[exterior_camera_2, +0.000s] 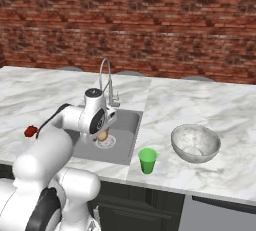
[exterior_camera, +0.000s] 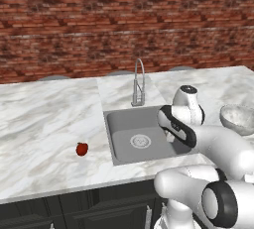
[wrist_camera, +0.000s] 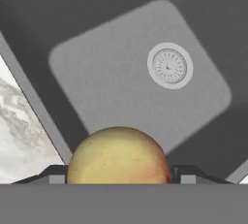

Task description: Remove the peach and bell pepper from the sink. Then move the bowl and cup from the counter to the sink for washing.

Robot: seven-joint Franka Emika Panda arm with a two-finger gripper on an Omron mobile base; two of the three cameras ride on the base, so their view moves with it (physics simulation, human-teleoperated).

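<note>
My gripper (wrist_camera: 119, 175) is shut on the peach (wrist_camera: 116, 155), a pale orange ball with a reddish blush that sits between the two fingertips. The right base view has the peach (exterior_camera_2: 102, 136) hanging under the hand over the sink (exterior_camera_2: 129, 125), well above the basin floor and drain (wrist_camera: 169, 65). The dark red bell pepper (exterior_camera: 82, 148) lies on the counter (exterior_camera: 44, 119) left of the sink (exterior_camera: 115, 126). Right of the sink, the silvery bowl (exterior_camera_2: 195, 143) and the green cup (exterior_camera_2: 147, 160) stand on the marble.
The arched chrome faucet (exterior_camera_2: 106, 77) rises at the sink's back edge, just behind the hand. A brick wall closes off the counter at the back. The bowl (exterior_camera: 239, 119) stands near my arm's elbow in the left base view.
</note>
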